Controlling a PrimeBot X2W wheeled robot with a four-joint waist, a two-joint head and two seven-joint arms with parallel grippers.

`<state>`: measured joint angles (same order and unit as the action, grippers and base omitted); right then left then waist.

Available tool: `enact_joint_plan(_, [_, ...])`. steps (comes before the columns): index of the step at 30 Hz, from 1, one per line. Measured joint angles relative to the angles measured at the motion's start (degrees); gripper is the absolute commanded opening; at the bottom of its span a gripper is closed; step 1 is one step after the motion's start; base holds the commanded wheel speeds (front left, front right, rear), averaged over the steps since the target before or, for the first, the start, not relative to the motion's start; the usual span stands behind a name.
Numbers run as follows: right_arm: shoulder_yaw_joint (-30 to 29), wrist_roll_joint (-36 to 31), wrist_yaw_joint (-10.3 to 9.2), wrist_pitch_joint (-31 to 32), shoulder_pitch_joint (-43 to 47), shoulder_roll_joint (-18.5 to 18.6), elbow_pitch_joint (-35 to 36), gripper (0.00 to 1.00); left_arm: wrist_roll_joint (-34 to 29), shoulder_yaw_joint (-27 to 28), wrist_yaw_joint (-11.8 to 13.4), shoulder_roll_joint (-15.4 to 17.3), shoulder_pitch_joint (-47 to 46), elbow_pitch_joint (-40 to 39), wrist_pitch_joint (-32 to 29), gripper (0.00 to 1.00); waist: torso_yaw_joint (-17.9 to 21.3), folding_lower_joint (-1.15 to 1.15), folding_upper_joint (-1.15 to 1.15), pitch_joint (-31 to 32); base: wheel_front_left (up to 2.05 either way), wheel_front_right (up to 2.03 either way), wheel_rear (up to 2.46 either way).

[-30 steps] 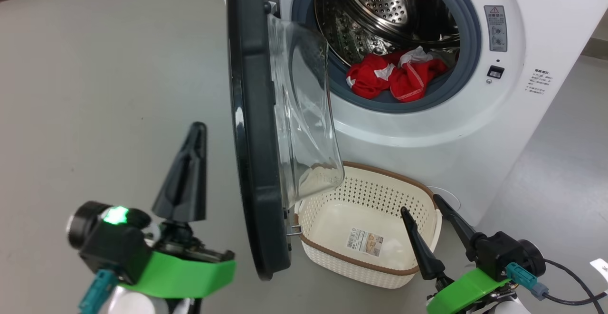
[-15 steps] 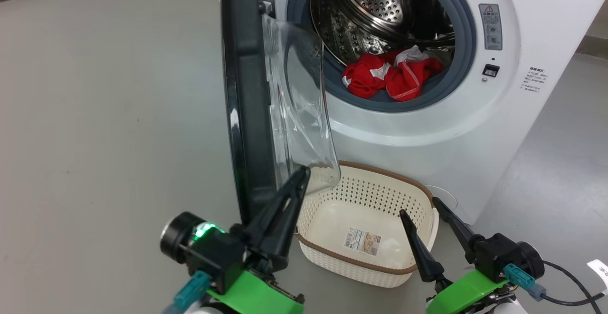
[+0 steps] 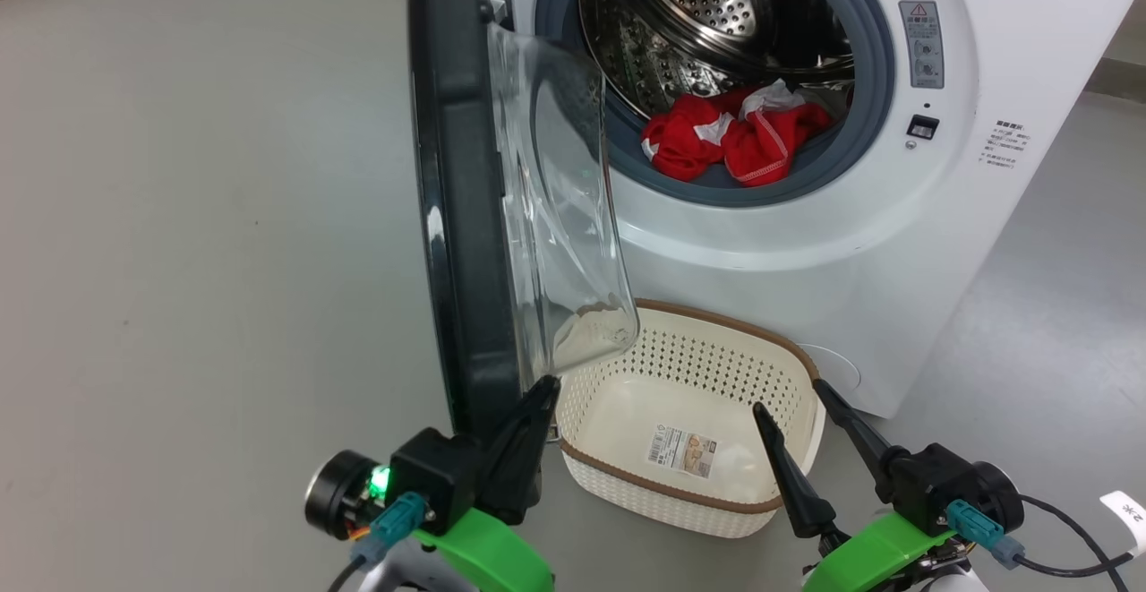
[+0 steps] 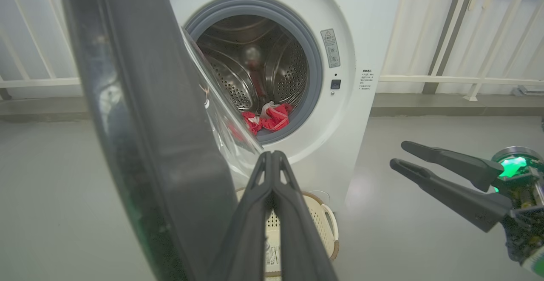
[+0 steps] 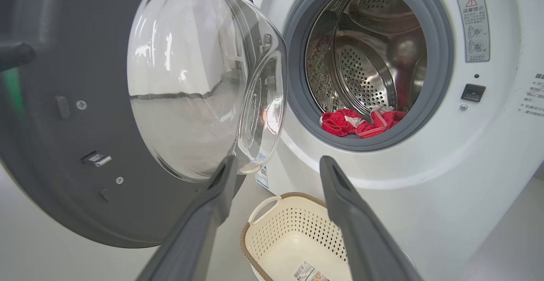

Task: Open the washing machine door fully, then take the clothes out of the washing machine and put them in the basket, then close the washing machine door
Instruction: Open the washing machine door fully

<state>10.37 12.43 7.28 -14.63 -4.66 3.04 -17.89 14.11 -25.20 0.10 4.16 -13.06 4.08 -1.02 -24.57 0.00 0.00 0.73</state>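
Washing machine door (image 3: 457, 216) stands open, swung out approx square to the front of the washing machine (image 3: 806, 243), so head view sees it edge-on: black rim facing the open floor (image 3: 179, 216), clear glass bowl (image 3: 555, 216) bulging toward the opening. Hinge is on the left of the opening. Clothes (image 3: 730, 140), red w/ white bits, lie bunched at the bottom front of the steel drum (image 3: 707, 10), partly on the grey rubber ring (image 3: 882, 81), well apart from both grippers. Basket (image 3: 716, 359) sits on the floor right in front of the machine, below the opening, w/ its left end under the lower lip of the glass bowl in head view; sticker (image 3: 685, 450) on its inside bottom. Left gripper (image 3: 543, 388): jaws pressed tight together, holding nothing, tip up by the door's lower inner edge, btw rim & basket; can't tell if it actually touches the door. In left wrist view its fingers make one closed blade pointing at the bowl's bottom edge, basket beneath. Right gripper (image 3: 790, 397): jaws spread wide, nothing in them, hovering near the basket's right end & above it, fingers aimed toward the machine front. Right wrist view looks btw those fingers at the door's inner face w/ metal latch (image 5: 97, 158), the opening & the basket below. Black cable (image 3: 1065, 538) trails from the right wrist.
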Motion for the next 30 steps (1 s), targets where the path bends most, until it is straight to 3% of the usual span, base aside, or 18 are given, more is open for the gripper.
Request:
enact_joint_plan(14, [0.43,0.0,0.0,0.0,0.0,0.0,-0.76,1.0,0.67,2.02,1.97,0.3,0.29,3.74,0.69,0.0,-1.6,0.0,0.0,-0.15,0.0,0.0,0.0])
enact_joint_plan(30, [1.49,-0.38,0.0,0.0,-0.08,0.0,-2.04,1.0,4.33,10.6,8.5,2.14,1.82,2.21,1.03,0.0,-3.5,0.0,0.0,-1.63,0.0,0.0,0.0])
